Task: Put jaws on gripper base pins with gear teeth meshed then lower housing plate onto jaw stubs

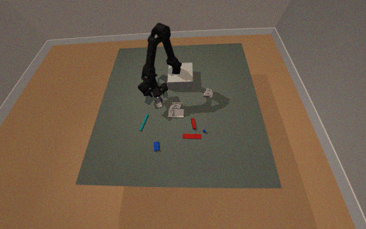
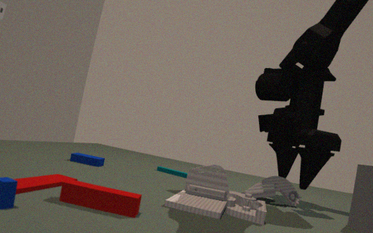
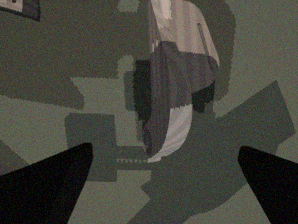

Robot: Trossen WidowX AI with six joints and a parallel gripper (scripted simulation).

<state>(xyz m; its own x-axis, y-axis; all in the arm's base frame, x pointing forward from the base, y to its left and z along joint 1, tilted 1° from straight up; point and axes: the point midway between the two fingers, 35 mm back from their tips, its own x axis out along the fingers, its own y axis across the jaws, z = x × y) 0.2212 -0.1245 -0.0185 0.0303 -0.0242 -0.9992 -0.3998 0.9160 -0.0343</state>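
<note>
A pale curved jaw (image 1: pixel 159 104) (image 2: pixel 274 187) (image 3: pixel 185 42) lies on the mat beside the gripper base. My gripper (image 1: pixel 159 97) (image 2: pixel 292 182) (image 3: pixel 167 152) is open and empty, just above this jaw, with the jaw's near end between the spread fingers in the wrist view. The pale gripper base (image 1: pixel 178 113) (image 2: pixel 196 204) (image 3: pixel 19 9) has a flat ribbed slab and an upright part. A curved shape shows at its pin end; whether this is the other jaw, seated on a pin, I cannot tell. A pale part (image 1: pixel 208 93), apparently the housing plate, lies apart at the right.
A pale pedestal block (image 1: pixel 180 84) (image 2: pixel 372 197) stands behind the parts. A teal stick (image 1: pixel 143 123) (image 2: pixel 172 172), a long red bar (image 1: pixel 192 136), a shorter red bar (image 1: pixel 193 123), a blue block (image 1: pixel 156 146) (image 2: pixel 87 160) and a small blue block (image 1: pixel 204 131) (image 2: pixel 3 193) lie in front.
</note>
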